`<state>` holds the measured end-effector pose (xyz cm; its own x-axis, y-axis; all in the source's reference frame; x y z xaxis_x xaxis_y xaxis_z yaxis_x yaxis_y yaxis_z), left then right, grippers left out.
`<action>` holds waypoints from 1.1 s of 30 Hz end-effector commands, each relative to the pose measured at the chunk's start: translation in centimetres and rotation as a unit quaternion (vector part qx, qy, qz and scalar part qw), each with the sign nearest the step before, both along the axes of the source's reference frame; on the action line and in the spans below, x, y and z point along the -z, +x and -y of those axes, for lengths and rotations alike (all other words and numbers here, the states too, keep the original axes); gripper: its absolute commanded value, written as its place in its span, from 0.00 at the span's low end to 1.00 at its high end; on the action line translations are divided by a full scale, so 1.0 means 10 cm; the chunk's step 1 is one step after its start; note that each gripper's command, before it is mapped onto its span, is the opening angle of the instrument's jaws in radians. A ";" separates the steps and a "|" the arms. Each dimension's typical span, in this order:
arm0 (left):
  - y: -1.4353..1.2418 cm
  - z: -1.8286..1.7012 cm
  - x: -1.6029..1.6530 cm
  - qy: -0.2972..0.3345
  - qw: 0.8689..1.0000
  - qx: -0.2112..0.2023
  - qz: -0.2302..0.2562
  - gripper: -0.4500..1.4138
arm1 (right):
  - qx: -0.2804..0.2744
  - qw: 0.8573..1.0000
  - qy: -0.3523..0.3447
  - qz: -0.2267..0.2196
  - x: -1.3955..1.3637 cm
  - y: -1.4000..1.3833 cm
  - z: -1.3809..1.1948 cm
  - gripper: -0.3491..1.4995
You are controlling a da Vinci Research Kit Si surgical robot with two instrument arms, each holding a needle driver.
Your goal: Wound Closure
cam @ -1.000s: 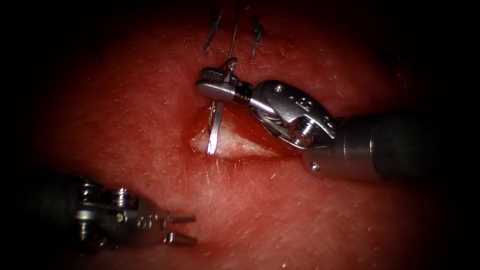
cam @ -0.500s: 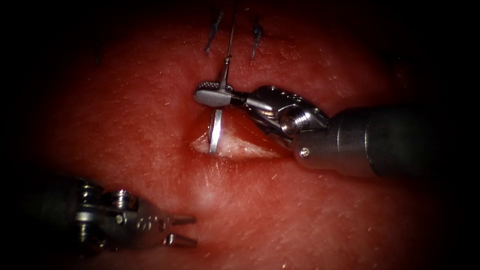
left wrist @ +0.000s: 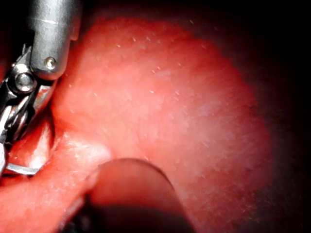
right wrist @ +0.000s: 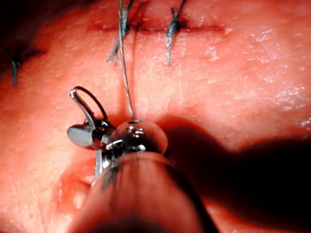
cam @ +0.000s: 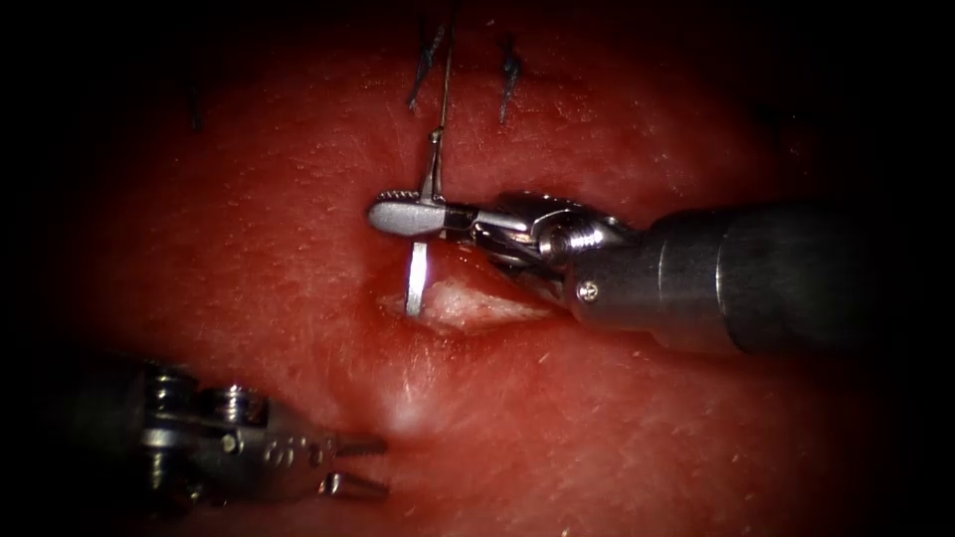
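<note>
At seven o'clock of the endoscope view, nearest, the left tool (cam: 358,465) is held low above the red, wet tissue (cam: 617,428), its jaws spread and nothing gripped. Farther, the pale cut (cam: 468,303) is entered by the needle (cam: 416,280), whose long axis runs from six to twelve o'clock. It is pinched near its thread end by the right tool (cam: 408,216), which lies level and points to nine o'clock. Farthest, the thread (cam: 441,85) is led towards twelve o'clock.

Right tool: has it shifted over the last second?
Yes. The right tool, gripping the needle, rolled at the wrist and slid slightly left and down, away from the cut thread ends.
</note>
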<state>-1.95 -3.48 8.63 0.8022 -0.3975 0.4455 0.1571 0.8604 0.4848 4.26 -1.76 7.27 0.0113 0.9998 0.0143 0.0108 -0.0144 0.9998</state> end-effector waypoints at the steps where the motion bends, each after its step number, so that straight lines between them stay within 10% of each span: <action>1: -0.003 0.006 -0.005 0.000 1.000 0.000 0.000 0.32 | 0.002 1.000 0.011 -0.004 0.001 0.007 0.006 0.00; 33: 0.001 0.002 -0.009 -0.003 1.000 0.000 -0.002 0.30 | 0.068 0.968 0.234 -0.057 0.029 0.004 0.038 0.00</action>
